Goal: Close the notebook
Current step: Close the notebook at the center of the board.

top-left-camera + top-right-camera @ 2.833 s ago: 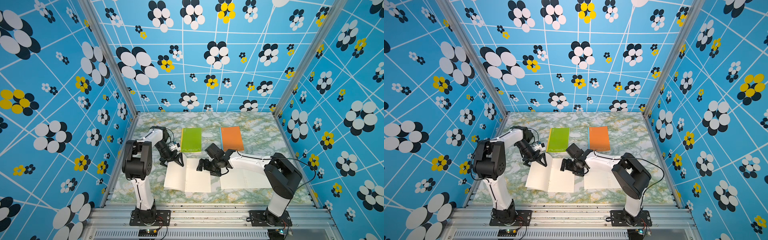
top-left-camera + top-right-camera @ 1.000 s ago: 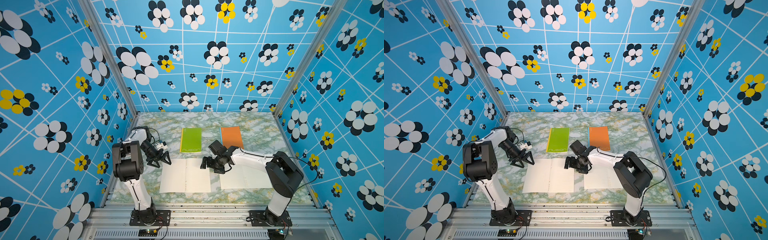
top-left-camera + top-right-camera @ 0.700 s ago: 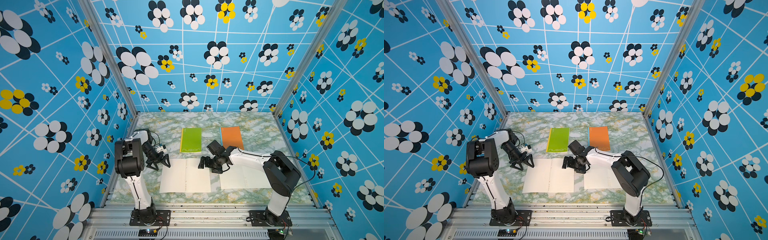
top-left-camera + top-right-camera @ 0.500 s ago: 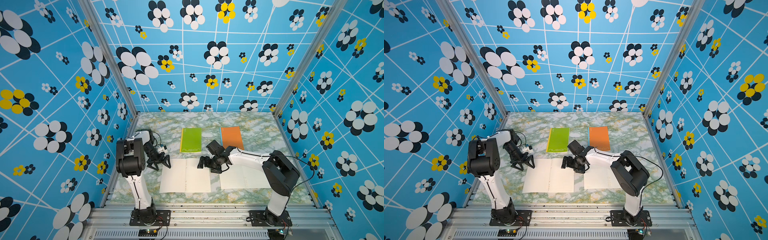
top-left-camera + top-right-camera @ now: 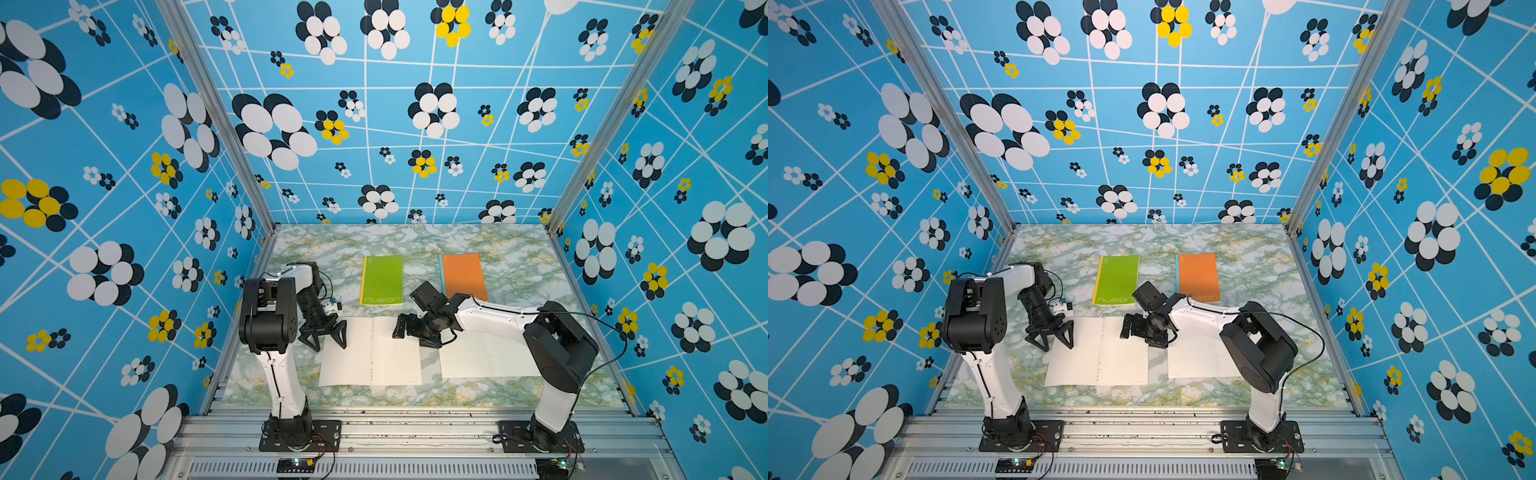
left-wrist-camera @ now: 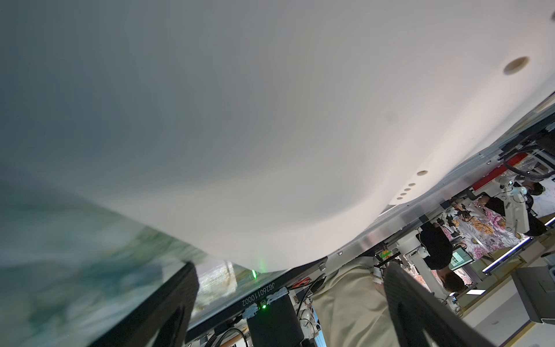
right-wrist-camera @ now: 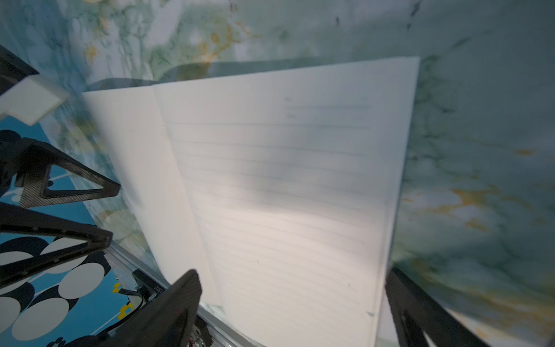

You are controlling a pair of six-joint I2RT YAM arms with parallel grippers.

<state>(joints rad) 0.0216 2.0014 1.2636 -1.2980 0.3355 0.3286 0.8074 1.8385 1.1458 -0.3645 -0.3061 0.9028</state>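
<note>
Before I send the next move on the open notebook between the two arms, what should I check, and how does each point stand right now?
1. The left pincer is open: ok.
2. The right pincer is open: ok.
3. The left pincer is at the outer edge of the open notebook: ok, by its far corner.
4. A page is gripped or lifted: not ok, both pages lie flat.
5. A fingertip is under the cover: cannot tell.
6. The fold path is free: probably not ok, since the right pincer is over the far end of the opposite page.
</note>
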